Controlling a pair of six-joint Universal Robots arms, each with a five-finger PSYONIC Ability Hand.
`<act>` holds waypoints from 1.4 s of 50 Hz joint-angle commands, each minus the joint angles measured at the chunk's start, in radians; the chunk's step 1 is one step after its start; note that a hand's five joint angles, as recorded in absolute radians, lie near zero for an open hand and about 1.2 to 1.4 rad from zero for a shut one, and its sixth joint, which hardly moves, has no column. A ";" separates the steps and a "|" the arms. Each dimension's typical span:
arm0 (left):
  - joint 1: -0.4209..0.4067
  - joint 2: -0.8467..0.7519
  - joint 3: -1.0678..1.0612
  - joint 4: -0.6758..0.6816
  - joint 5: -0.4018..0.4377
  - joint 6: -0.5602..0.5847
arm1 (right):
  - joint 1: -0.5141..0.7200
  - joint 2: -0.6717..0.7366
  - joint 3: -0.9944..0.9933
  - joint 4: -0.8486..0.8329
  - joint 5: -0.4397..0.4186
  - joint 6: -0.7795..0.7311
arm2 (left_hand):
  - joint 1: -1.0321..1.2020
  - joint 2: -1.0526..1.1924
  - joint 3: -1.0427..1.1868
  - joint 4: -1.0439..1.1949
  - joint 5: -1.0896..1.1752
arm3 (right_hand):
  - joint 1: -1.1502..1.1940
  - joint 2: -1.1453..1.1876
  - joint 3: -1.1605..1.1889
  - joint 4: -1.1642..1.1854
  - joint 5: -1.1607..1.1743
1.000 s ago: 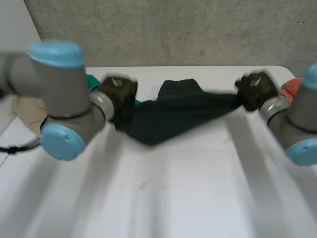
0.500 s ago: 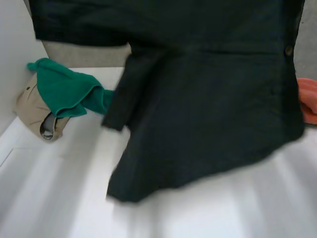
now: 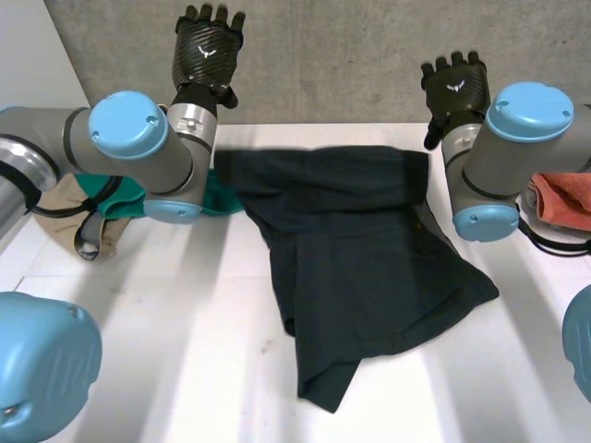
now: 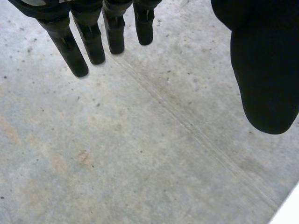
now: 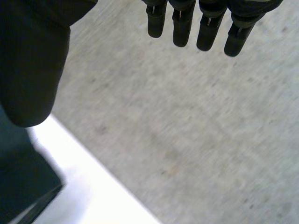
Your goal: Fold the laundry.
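Head view: the dark shirt (image 3: pixel 360 268) is lying rumpled in the middle of the white table (image 3: pixel 166 351), while the left hand (image 3: pixel 208 57) and right hand (image 3: pixel 455 88) are hovering by the concrete wall (image 3: pixel 351 55), spread open, gripping nothing. Left wrist view: fingers (image 4: pixel 88 42) are hanging straight. Right wrist view: fingers (image 5: pixel 182 25) straight too, dark shirt sitting near the thumb.

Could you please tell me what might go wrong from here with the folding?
The dark garment lies skewed and rumpled on the table, so folding it as is would likely set creases. Its far corner lies right beside the green cloth, so the open left hand might catch both.
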 commanded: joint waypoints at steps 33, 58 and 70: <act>-0.266 0.753 -1.243 -0.555 0.065 -0.671 | -0.421 -0.607 1.042 0.459 -0.653 -0.617 | 0.378 0.322 0.319 0.322 0.319 | 0.146 0.158 0.153 0.149 0.149; -0.309 0.562 -1.121 -0.433 0.005 -0.682 | -0.453 -0.471 1.134 0.094 -0.766 -0.555 | 0.437 0.380 0.378 0.380 0.378 | 1.173 1.184 1.180 1.176 1.176; -0.401 0.462 -1.030 -0.434 -0.041 -0.685 | -0.444 -0.474 1.137 0.087 -0.747 -0.475 | 0.507 0.451 0.448 0.451 0.448 | 1.173 1.184 1.180 1.176 1.176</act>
